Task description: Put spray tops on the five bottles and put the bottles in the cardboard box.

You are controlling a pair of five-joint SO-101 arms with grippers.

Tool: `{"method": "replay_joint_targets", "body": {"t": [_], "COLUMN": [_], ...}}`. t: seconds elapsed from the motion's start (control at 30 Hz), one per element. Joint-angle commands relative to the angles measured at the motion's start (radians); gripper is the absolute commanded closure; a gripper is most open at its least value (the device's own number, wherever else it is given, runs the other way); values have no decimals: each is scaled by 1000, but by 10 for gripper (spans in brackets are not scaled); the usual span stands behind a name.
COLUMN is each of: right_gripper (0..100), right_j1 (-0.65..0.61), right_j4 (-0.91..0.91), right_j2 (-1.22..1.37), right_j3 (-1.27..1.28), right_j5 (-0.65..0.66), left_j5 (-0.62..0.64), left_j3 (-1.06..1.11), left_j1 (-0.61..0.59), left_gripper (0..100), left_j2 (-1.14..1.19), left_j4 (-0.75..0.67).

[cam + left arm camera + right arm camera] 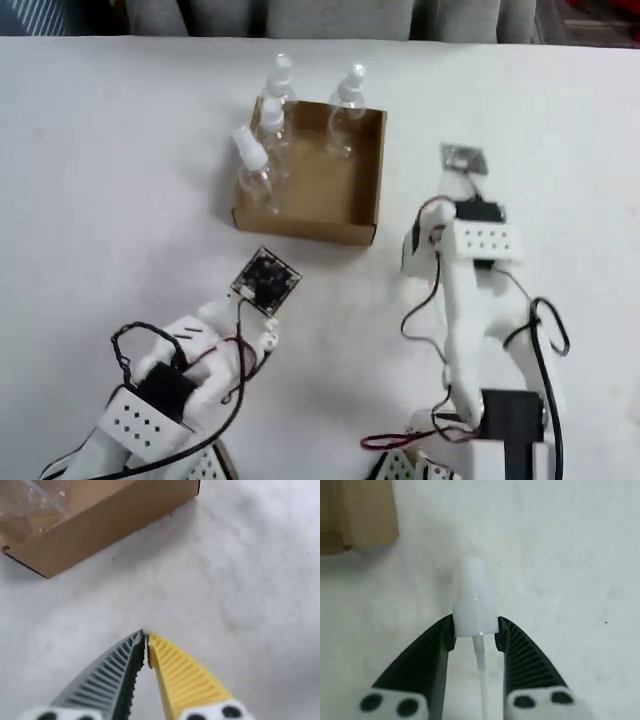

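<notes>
The white spray top (475, 607) sits between the two black fingers of the right gripper (475, 627), which are pressed on its collar from both sides. Its head points away from the wrist, and its thin tube (481, 670) runs back between the fingers. It hangs over the white table (120, 150), near the right side of the cardboard box (310, 228) and not touching it. One corner of the box shows just beyond the gripper in the right wrist view. Four clear bottles (270, 125) with tops on stand in the box, along its far wall and left wall; the near right part of the box floor is bare. The left gripper (146, 636) is over the table in front of the near wall of the box, its grey and yellow fingers together with nothing between them. Bare table lies between the two arms.
</notes>
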Motion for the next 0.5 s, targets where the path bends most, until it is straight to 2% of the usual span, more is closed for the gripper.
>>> {"method": "replay_joint_targets", "body": {"t": [0.0,0.13,0.2,0.27,0.4,0.47], "right_gripper": [918,783,728,693,749,789], "right_j1": [-13,-18,-18,-18,12,58], "right_j4": [-62,-85,-85,-73,45,119], "right_j2": [-64,-64,-64,-71,-88,-119], "right_j3": [72,126,129,129,60,6], "right_j5": [49,60,118,169,190,192], "left_j5": [12,23,92,160,282,324], "left_j3": [-15,-34,-54,-64,-84,-86], "left_j1": [-10,-12,-13,-10,-2,33], "left_gripper": [976,976,970,922,740,714], "left_j2": [-16,-16,-16,-16,-16,-13], "left_j4": [-34,-34,-26,-26,-31,-34]}}
